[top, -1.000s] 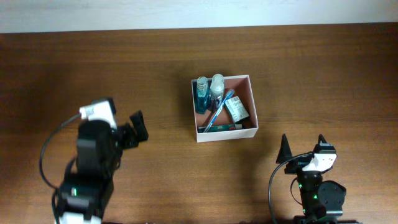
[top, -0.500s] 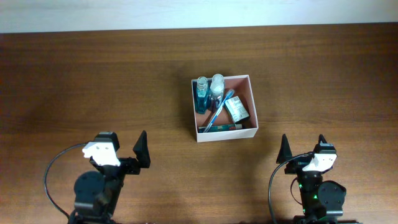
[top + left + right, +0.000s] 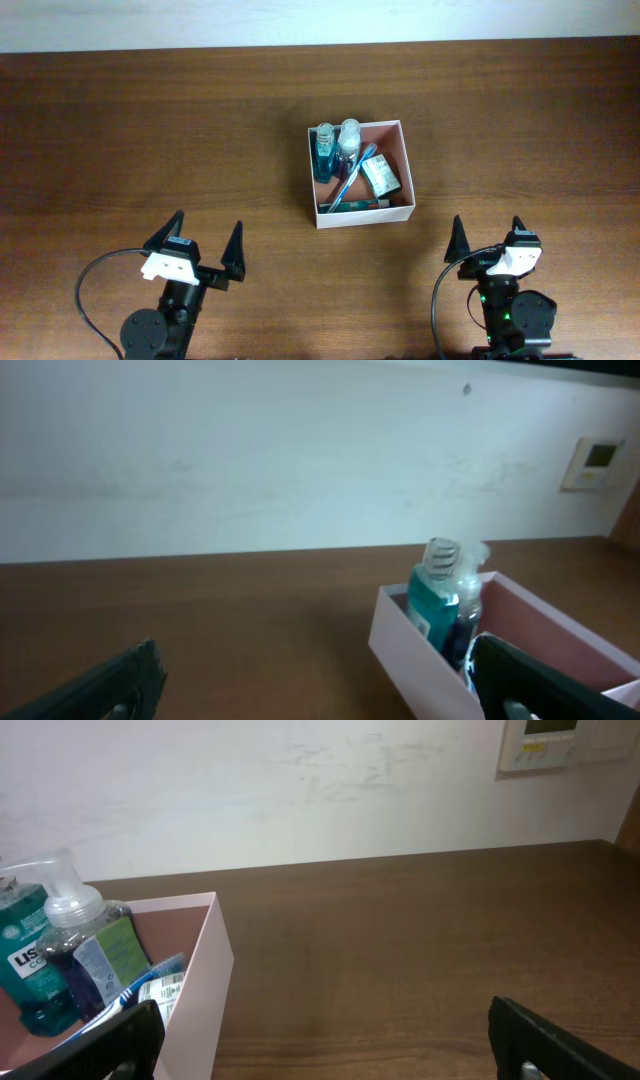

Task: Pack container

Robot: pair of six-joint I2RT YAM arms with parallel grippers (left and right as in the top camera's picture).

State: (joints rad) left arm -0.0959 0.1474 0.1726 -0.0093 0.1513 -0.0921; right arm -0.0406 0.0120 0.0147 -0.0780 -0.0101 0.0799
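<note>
The container is a square white-walled box with a pinkish inside, at the table's middle. It holds a teal bottle, a clear pump bottle, a blue toothbrush, a small green-and-white box and a flat tube along its near wall. My left gripper is open and empty at the near left. My right gripper is open and empty at the near right. The container shows in the left wrist view and the right wrist view.
The wooden table runs to a white wall at the back. A wall thermostat hangs on that wall. Black cables loop beside each arm base at the near edge.
My left arm has pulled back toward the near edge and turned to face the back, its fingers now spread wide. The right arm and the container have not moved.
</note>
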